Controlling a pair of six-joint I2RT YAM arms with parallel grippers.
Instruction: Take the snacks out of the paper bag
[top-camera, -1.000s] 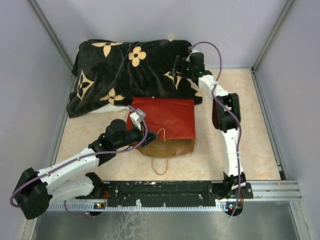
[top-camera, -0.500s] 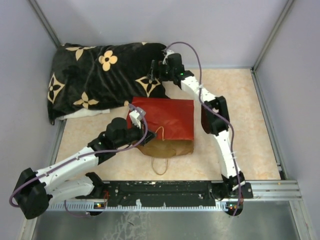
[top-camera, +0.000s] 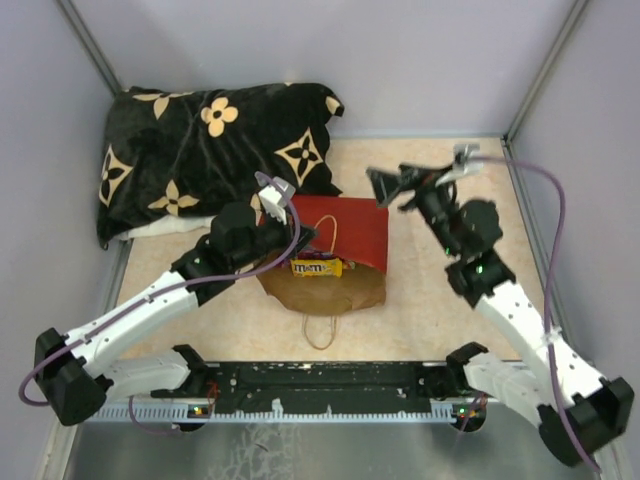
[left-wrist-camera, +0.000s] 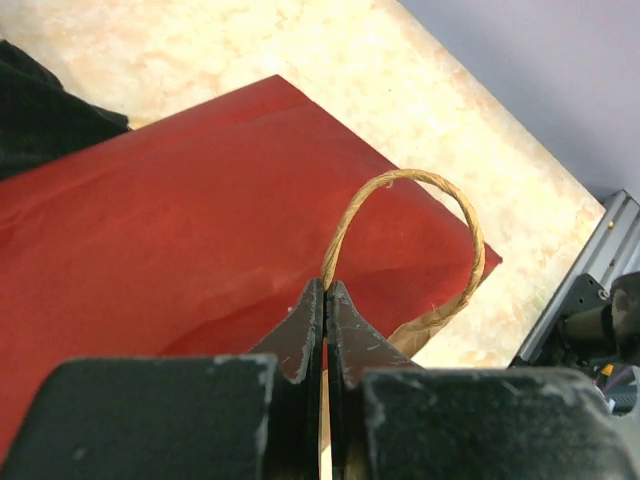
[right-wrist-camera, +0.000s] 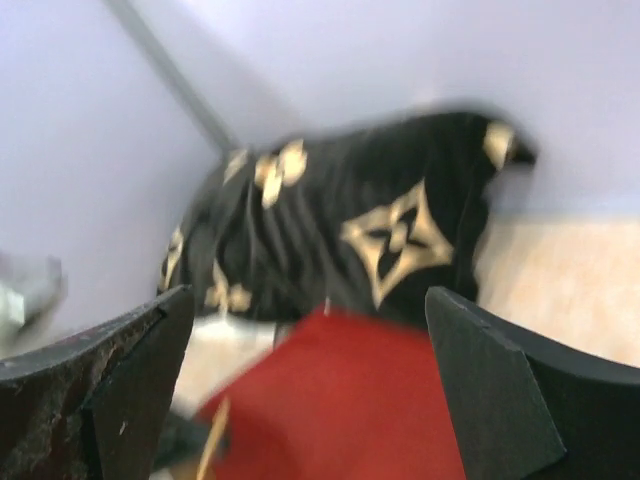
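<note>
Jaws of left gripper were clamped on 1 handle of bag; M&M's pack showed at its mouth. Right gripper, fingers apart, hung beside bag, facing pillow.

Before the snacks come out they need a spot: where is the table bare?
Bare table runs between the paper bag, the right arm and the near rail. Crowded: pillow fills the far left, left arm crosses the near left, M&M's pack lies at the bag's mouth.

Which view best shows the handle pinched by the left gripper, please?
Left wrist: the handle loops up close from the shut left gripper. Top external shows it tiny; right wrist, only blur.
</note>
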